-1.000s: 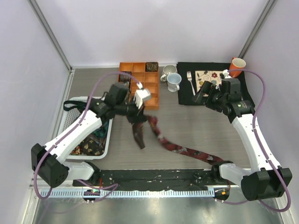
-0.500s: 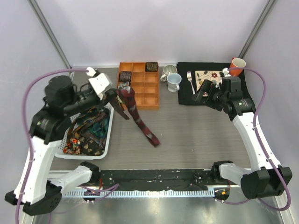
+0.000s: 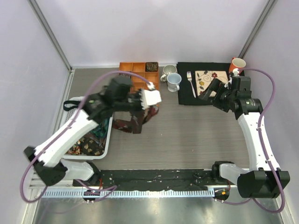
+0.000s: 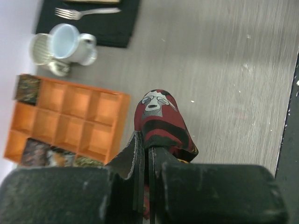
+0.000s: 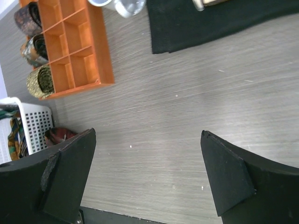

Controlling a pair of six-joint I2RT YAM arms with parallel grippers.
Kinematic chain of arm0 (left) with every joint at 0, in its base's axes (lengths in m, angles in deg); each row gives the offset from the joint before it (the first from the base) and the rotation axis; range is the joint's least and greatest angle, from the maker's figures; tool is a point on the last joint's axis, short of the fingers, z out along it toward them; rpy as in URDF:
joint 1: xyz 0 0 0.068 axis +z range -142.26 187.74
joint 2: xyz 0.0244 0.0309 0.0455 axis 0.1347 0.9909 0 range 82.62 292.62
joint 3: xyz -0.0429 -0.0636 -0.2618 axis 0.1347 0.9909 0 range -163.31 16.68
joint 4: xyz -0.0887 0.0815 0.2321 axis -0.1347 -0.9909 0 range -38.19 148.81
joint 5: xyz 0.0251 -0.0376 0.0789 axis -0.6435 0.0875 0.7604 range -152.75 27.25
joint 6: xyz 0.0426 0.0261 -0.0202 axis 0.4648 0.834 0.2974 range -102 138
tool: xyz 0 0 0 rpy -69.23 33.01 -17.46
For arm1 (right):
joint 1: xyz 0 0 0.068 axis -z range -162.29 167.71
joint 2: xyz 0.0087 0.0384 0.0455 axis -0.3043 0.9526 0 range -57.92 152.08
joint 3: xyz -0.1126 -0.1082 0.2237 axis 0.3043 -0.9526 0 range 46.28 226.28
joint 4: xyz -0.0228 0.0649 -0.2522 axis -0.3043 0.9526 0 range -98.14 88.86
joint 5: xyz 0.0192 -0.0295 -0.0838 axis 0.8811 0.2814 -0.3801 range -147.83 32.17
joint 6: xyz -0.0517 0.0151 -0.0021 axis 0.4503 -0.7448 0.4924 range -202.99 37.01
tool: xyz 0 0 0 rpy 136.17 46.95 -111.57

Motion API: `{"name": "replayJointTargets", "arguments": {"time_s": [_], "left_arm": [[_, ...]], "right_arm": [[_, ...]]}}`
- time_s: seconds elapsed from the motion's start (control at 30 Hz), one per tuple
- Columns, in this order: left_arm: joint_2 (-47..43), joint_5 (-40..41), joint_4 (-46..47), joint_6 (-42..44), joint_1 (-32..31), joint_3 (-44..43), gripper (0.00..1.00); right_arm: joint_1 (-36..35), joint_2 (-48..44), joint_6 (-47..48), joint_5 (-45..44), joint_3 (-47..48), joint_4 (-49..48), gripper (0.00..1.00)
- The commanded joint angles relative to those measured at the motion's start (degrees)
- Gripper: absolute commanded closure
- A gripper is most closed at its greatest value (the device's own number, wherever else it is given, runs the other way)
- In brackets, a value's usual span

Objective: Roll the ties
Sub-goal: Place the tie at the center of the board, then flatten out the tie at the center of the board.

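Note:
My left gripper point(image 3: 140, 113) is shut on a maroon patterned tie point(image 3: 127, 125), which hangs bunched in folds just right of the white basket. In the left wrist view the tie point(image 4: 159, 119) sticks out from between my closed fingers point(image 4: 148, 156), above the grey table. Rolled ties sit in the orange tray point(image 3: 150, 96), one at its far corner point(image 3: 151, 66); three rolls show in the right wrist view point(image 5: 39, 81). More ties lie loose in the basket point(image 3: 91, 140). My right gripper point(image 3: 209, 93) is open and empty over the placemat's right part; its jaws stand wide apart point(image 5: 147, 172).
A black placemat point(image 3: 187, 95) holds a fork point(image 3: 190, 82) and a floral napkin point(image 3: 210, 77). Two mugs point(image 3: 172, 80) stand between tray and placemat, an orange mug point(image 3: 237, 65) at the far right. A black strip point(image 3: 154, 177) runs along the near edge.
My left arm has swung back right from over the basket and is higher than at first; the tie, hanging long before, is now bunched beside the basket. The right arm shifted slightly right.

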Motion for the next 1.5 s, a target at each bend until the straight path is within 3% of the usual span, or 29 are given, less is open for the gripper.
{"name": "replayJointTargets", "arguments": {"time_s": [0.0,0.03,0.1,0.17,0.23,0.33,0.47,0.5,0.6,0.77,0.87,0.93,1.07,1.1,1.27,1.47], "left_arm": [[10.23,14.59,12.11,-3.52,-12.97,0.1,1.0],[13.05,16.88,14.13,-4.59,-15.36,-0.69,1.0],[22.71,21.18,15.65,-6.52,-20.37,-5.77,0.64],[27.73,21.22,12.25,-7.84,-21.19,-11.21,0.44],[28.81,18.76,11.43,-8.37,-19.53,-11.59,0.38],[23.55,7.96,8.63,-8.29,-13.47,-8.0,0.13],[15.46,-3.38,5.19,-8.81,-2.32,1.22,0.1],[14.14,-4.36,5.1,-9.16,2.84,3.24,0.11],[12.11,-5.07,2.21,-10.31,10.33,8.35,0.12],[15.09,-10.41,0.62,-15.49,19.22,14.33,0.23],[18.16,-14.19,0.97,-18.82,21.61,15.21,0.34],[19.83,-15.61,1.14,-19.71,21.88,14.86,0.47],[24.83,-16.59,1.15,-20.59,21.88,13.9,0.6],[25.63,-15.8,0.54,-20.42,21.88,13.72,0.67],[28.63,-13.42,0.88,-20.77,21.88,14.95,0.78],[31.79,-9.3,1.59,-21.38,21.88,17.32,0.98]], "right_arm": [[3.7,-1.67,1.03,0.79,3.71,2.98,0.0],[4.41,-1.67,1.29,0.35,3.97,3.42,0.01],[6.26,-1.67,1.56,-0.18,3.97,4.21,0.0],[6.52,-1.06,2.61,-0.8,4.15,4.74,0.0],[6.52,-0.53,3.58,0.43,4.06,4.83,0.01],[6.17,-0.09,5.77,1.4,2.92,5.01,0.04],[2.23,0.87,10.95,4.21,1.78,5.36,0.1],[-0.39,1.14,11.49,4.39,1.43,5.36,0.12],[-7.08,3.15,11.59,1.94,0.63,4.4,0.16],[-24.04,9.39,7.02,-4.39,0.28,-0.17,0.26],[-32.55,15.27,4.47,-7.38,1.51,-4.03,0.32],[-36.78,20.27,2.89,-9.14,2.56,-5.53,0.38],[-46.54,28.99,0.95,-12.57,5.2,-7.47,0.48],[-47.61,30.83,0.6,-13.18,6.07,-7.73,0.49],[-50.96,39.18,-0.98,-17.23,7.05,-8.79,0.55],[-50.96,42.01,-1.52,-19.95,5.21,-7.13,0.62]]}}
